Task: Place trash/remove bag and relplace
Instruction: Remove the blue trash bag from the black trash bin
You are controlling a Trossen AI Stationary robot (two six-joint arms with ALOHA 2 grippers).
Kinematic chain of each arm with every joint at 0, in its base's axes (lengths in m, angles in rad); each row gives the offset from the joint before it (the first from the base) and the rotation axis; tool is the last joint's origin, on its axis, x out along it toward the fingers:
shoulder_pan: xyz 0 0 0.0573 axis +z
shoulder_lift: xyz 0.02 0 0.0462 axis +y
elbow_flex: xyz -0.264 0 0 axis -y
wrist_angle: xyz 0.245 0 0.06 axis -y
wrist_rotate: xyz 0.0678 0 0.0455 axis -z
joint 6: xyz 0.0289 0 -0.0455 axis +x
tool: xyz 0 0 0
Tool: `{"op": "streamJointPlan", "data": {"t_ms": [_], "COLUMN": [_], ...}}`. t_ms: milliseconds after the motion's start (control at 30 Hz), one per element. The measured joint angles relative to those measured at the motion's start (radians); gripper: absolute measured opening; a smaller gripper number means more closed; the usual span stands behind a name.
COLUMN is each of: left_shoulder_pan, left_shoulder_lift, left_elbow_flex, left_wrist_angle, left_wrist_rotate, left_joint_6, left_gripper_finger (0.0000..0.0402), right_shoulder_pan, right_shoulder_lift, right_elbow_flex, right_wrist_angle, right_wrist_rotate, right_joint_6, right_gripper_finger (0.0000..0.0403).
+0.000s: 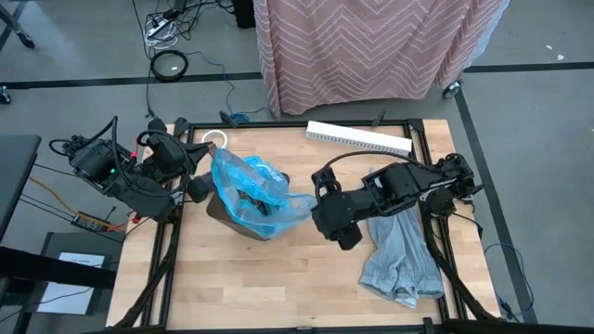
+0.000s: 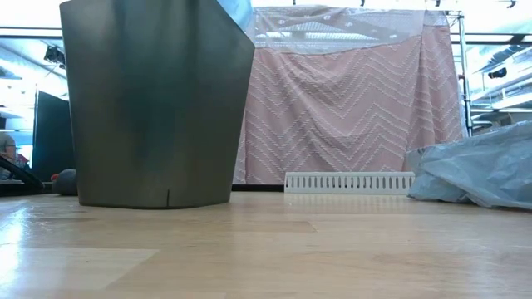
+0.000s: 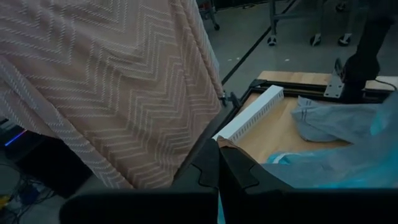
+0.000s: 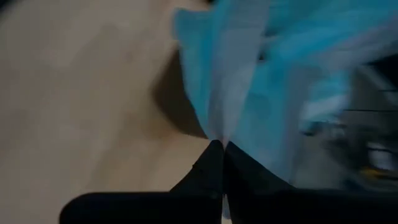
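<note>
A pale wooden table (image 1: 278,278) stands before a pink chevron curtain (image 1: 371,46). The blue trash bag (image 1: 251,190) sits in the dark bin (image 2: 154,108) between both grippers. The right gripper (image 4: 221,144) pinches its edge; the left gripper (image 3: 217,146) pinches it too.

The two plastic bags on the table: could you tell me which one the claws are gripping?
The bright blue bag lining the dark bin; both the left claw and right claw pinch it. The grey bag lies loose under the right arm.
</note>
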Motion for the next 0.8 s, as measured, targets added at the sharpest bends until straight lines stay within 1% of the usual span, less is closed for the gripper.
{"op": "streamJointPlan", "data": {"t_ms": [133, 300, 367, 433, 533, 600, 700, 800], "left_shoulder_pan": [0.000, 0.000, 0.000, 0.000, 0.000, 0.006, 0.020, 0.023], "left_shoulder_lift": [0.000, -0.001, -0.002, -0.002, -0.002, -0.002, -0.002, -0.002], "left_elbow_flex": [0.000, 0.000, 0.000, 0.000, 0.000, 0.000, 0.000, 0.000], "left_wrist_angle": [0.000, -0.004, -0.004, -0.001, 0.013, 0.044, 0.170, 0.357], "left_wrist_rotate": [0.000, 0.012, 0.012, 0.012, 0.013, 0.014, 0.016, 0.016], "left_joint_6": [0.022, 0.025, 0.025, 0.025, 0.025, 0.027, 0.085, 0.245], "left_gripper_finger": [0.0002, 0.0002, 0.0002, 0.0002, 0.0002, 0.0002, 0.0002, 0.0002], "right_shoulder_pan": [0.019, 0.044, 0.056, 0.066, 0.068, 0.067, 0.057, 0.050], "right_shoulder_lift": [0.000, -0.048, -0.072, -0.094, -0.113, -0.117, -0.119, -0.119], "right_elbow_flex": [0.053, 0.051, 0.050, 0.052, 0.053, 0.053, 0.053, 0.054], "right_wrist_angle": [0.009, 0.067, 0.123, 0.205, 0.375, 0.530, 0.732, 0.750], "right_wrist_rotate": [0.129, 0.260, 0.347, 0.410, 0.452, 0.487, 0.489, 0.463], "right_joint_6": [-0.073, -0.083, -0.093, -0.120, -0.205, -0.275, -0.368, -0.476], "right_gripper_finger": [0.0000, 0.0000, 0.0000, 0.0000, 0.0000, 0.0000, 0.0000, 0.0000]}}
